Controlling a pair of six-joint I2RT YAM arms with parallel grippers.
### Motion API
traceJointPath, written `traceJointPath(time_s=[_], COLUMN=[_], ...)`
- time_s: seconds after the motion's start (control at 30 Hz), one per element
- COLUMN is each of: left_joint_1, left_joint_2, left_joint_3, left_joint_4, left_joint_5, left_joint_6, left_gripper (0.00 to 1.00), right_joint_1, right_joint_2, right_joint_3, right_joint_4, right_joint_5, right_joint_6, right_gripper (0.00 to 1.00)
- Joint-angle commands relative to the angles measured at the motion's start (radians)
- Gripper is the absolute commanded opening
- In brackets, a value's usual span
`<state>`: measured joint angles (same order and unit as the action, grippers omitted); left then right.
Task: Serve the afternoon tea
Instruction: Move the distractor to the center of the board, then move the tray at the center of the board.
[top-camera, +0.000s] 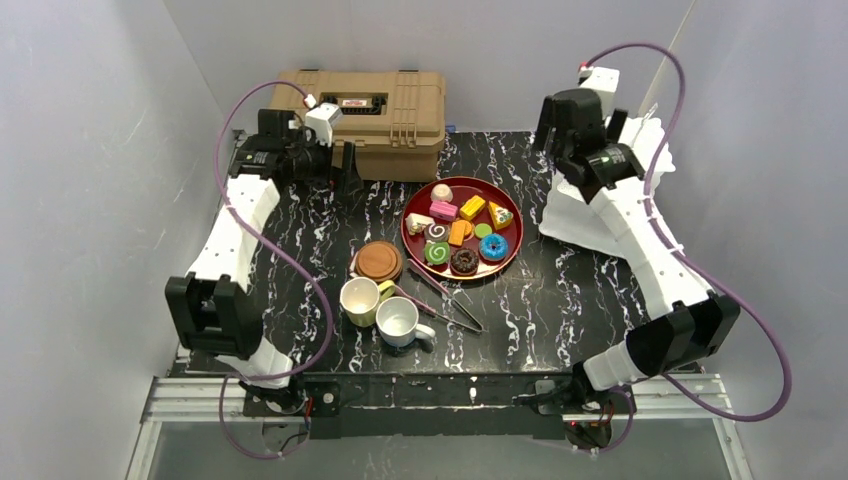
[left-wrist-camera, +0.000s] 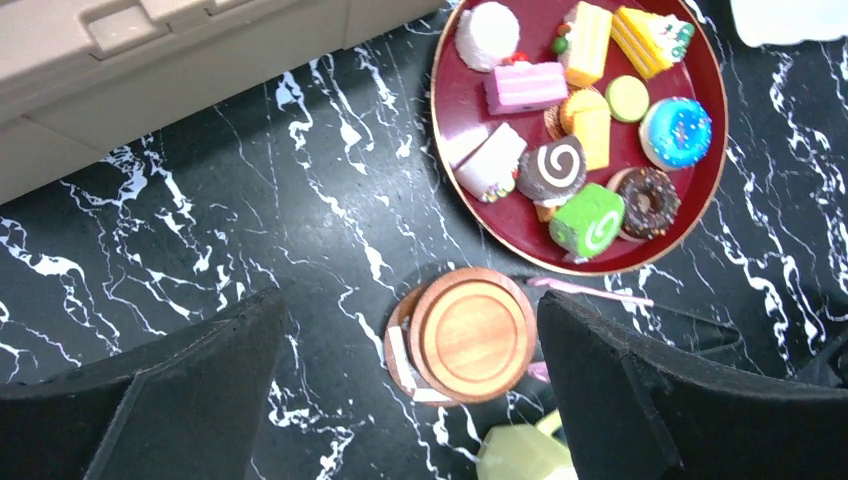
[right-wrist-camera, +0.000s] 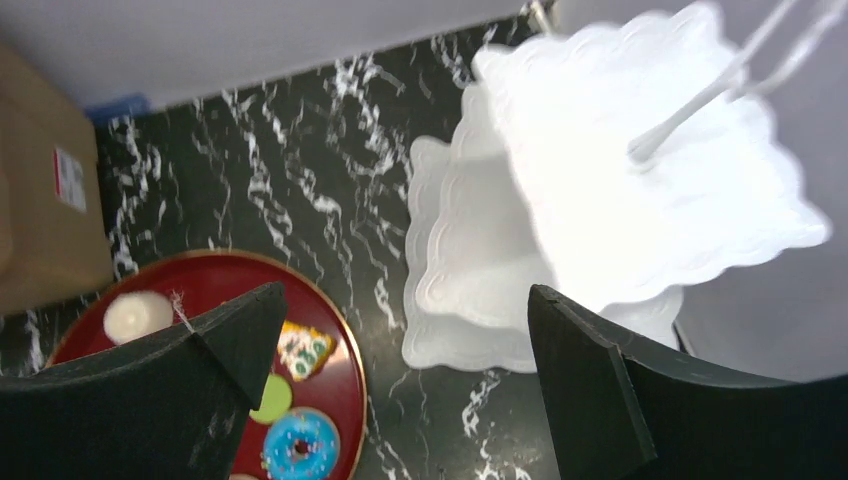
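Observation:
Several small toy pastries lie on a round dark red tray at the table's middle; the tray also shows in the left wrist view and the right wrist view. Brown stacked coasters sit left of it, also in the left wrist view. A pale yellow mug and a white mug stand in front. My left gripper is open and empty, high at the back left, with the coasters between its fingers in its own view. My right gripper is open and empty, above the white tiered stand.
A tan ribbed toolbox stands at the back, just right of the left gripper. Metal tongs with pink tips lie beside the mugs. The white tiered stand fills the right side. Grey walls enclose the table.

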<state>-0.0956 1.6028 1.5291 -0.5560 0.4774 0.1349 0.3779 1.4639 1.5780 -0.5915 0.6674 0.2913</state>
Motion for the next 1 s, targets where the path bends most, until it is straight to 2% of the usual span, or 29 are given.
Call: traceJointPath(time_s=[0.0, 0.1, 0.3, 0.63, 0.73, 0.87, 0.97], left_joint_1=[-0.007, -0.007, -0.007, -0.007, -0.008, -0.007, -0.007], left_joint_2=[-0.055, -0.078, -0.083, -0.082, -0.085, -0.079, -0.077], left_joint_3=[-0.04, -0.076, -0.068, -0.062, -0.059, -0.046, -0.028], left_joint_4=[-0.13, -0.134, -0.154, -0.152, -0.151, -0.152, -0.163], left_joint_5=[0.019, 0.016, 0.024, 0.021, 0.02, 0.013, 0.009], left_joint_6=[0.029, 0.034, 0.034, 0.021, 0.017, 0.003, -0.006], left_gripper=[0.97, 0.98, 0.98, 0.98, 0.98, 0.98, 0.98], right_joint_1=[-0.058, -0.087, -0.14, -0.227, -0.239, -0.24, -0.242], right_joint_2=[0.021, 0.073, 0.099, 0.09, 0.095, 0.052, 0.053], right_joint_3=[0.171, 0.238, 0.249, 0.133, 0.09, -0.055, -0.085], right_joint_4=[-0.029, -0.032, 0.003, 0.115, 0.189, 0.411, 0.461], right_joint_5=[0.095, 0.153, 0.292, 0.351, 0.344, 0.3, 0.309], right_joint_6=[-0.047, -0.061, -0.063, -0.088, -0.096, -0.126, -0.129], right_gripper=[1.0, 1.0, 1.0, 1.0, 0.93, 0.85, 0.76])
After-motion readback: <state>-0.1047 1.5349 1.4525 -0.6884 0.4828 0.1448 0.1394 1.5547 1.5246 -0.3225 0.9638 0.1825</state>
